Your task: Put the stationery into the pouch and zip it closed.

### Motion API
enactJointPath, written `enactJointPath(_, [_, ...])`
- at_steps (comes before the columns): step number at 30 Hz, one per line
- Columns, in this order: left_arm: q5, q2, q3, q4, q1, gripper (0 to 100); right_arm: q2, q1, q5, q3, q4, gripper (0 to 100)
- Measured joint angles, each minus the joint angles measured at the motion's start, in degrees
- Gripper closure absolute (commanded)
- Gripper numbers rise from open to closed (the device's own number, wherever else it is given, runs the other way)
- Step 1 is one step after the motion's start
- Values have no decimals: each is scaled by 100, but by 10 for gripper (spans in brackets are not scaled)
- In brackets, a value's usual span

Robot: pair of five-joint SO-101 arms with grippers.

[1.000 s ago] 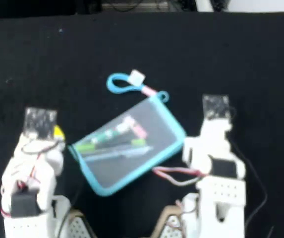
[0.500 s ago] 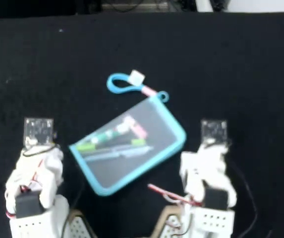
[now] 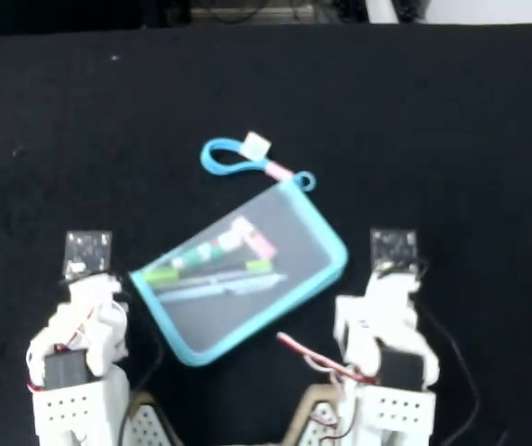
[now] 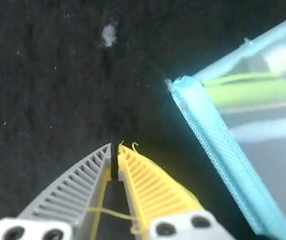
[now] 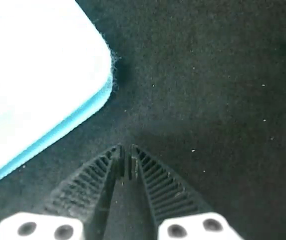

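The pouch (image 3: 240, 282) lies flat in the middle of the black worktop (image 3: 433, 111), turned at a slant, with its turquoise border running all the way round. And there's the stationery (image 3: 217, 257), visible through the clear face, packed inside in a row along the slant. A green pen (image 4: 247, 90) sits right up near the corner closest to the left arm. Whether the zip is fully drawn, I can't tell from here.

At the far corner, a blue wrist loop (image 3: 221, 156) trails out across the cloth, with a small white tag (image 3: 257, 145) lying beside it.

Down on the left, the left pincer (image 4: 114, 150) is clenched, grey finger against yellow finger, tips pressed together with nothing between them. It hangs over bare cloth just beside the pouch's corner, not touching it.

Over on the right, the right pincer (image 5: 127, 152) is also clenched on nothing, its dark ribbed fingers meeting at the tips. It is near the pouch's rounded corner but apart from it.

The two arms sit folded at the near edge, with the pouch between them.
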Motion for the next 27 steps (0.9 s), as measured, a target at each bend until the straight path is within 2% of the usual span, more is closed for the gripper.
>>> enactJointPath(6, [712,0,0,0,-9,969,0,0,0,0,0,987])
enactJointPath(18, [800,-9,0,0,-35,969,0,0,0,0,35,987])
enactJointPath(24, [826,-185,0,0,993,969,0,-44,0,0,35,987])
enactJointPath(27, [818,-185,0,0,1108,969,0,-264,0,0,35,987])
